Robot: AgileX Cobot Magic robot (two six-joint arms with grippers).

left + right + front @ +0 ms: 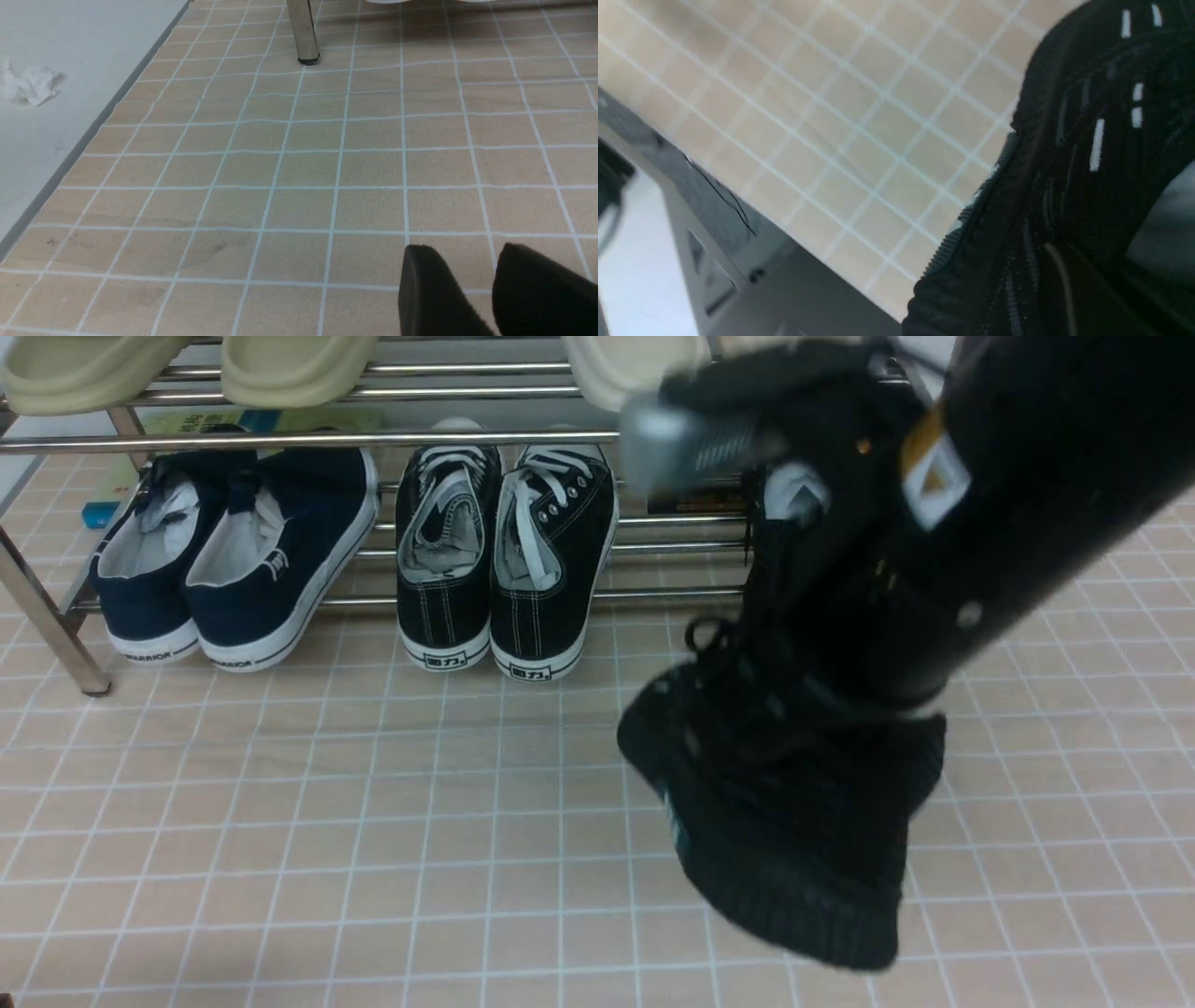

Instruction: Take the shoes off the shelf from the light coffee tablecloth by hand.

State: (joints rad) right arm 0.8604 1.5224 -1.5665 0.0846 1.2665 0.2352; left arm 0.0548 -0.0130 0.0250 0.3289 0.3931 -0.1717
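Observation:
One black knit shoe (794, 803) hangs heel-down just above the light coffee tablecloth (373, 821), in front of the shelf (280, 439). My right gripper (840, 705) is shut on the shoe's upper, its fingers hidden in the shoe. That shoe (1064, 186) fills the right part of the right wrist view. The second black shoe (780, 551), with white paper stuffing, partly shows behind my right arm on the shelf's lower tier. In the left wrist view my left gripper (467, 261) is open and empty, low over the tablecloth (303, 168) near a shelf leg (302, 32).
Navy white-soled sneakers (233, 551) and black white-laced sneakers (504, 551) sit on the lower tier. Beige slippers (289, 364) lie on the top tier. A crumpled white paper (28, 84) lies on the grey surface beyond the tablecloth's left edge.

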